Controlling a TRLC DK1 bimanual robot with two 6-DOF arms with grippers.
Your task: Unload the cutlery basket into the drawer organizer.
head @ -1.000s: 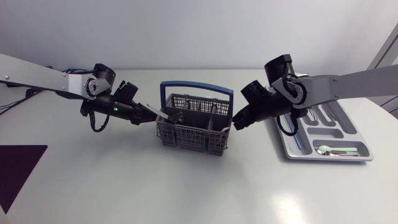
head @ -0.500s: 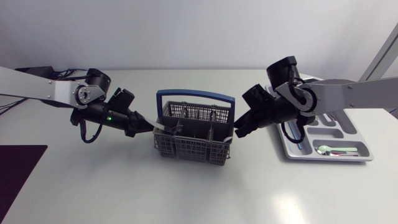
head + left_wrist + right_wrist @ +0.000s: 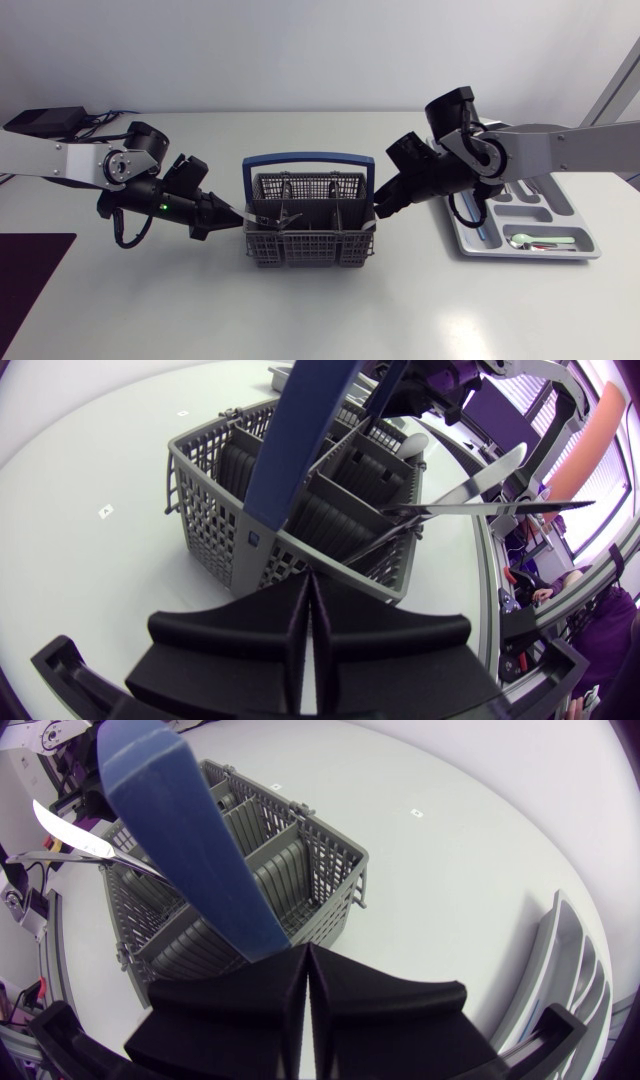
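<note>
so the grey plastic mesh cutlery basket with the blue hoop handle sits mid-frame on the smooth white counter. the grey compartmented drawer organizer is over at the right edge, well apart from it, with the right arm coming in between.

left hand is at the basket's left wall and right hand is at its right wall. both have their fingers pressed flat together with nothing pinched between them, tips right at the mesh as far as i can tell.

a couple of shiny steel table knives stick up out of the basket ahead of the left hand, blades up. my guess on handling: stiff, fairly light, slick polished metal, so those broad wedge fingers could easily let one twist or slide. i'd grab across the flat of a blade just above the rim, not on the thin edges.

the basket itself looks light enough to skid on that counter if nudged.

the organizer has a pale green handled spoon in the slot toward the bottom of the frame. there's also a dark purple patch at lower left, away from everything.
</note>
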